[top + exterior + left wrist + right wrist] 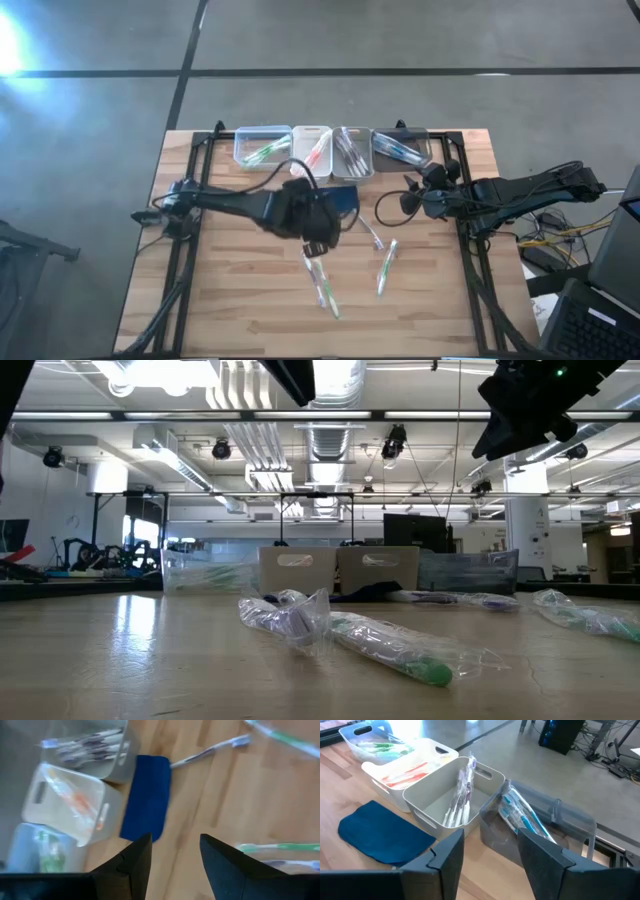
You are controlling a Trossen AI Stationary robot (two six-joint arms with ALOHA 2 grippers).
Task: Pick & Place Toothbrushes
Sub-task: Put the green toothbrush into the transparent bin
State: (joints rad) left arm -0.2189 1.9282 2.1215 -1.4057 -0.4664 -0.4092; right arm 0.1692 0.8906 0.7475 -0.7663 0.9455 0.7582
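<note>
Right hand [485, 857] hangs open and empty by the far-edge bins [352, 150] (colours sorted apart); left hand [172, 865], open and empty too, hovers mid-counter over loose toothbrushes [322, 285].

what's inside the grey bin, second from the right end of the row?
The grey bin holds a bundle of wrapped toothbrushes with greyish-purple accents, leaning against its far wall. The rest of its floor shows bare; the strip behind the near wall is hidden.
</note>
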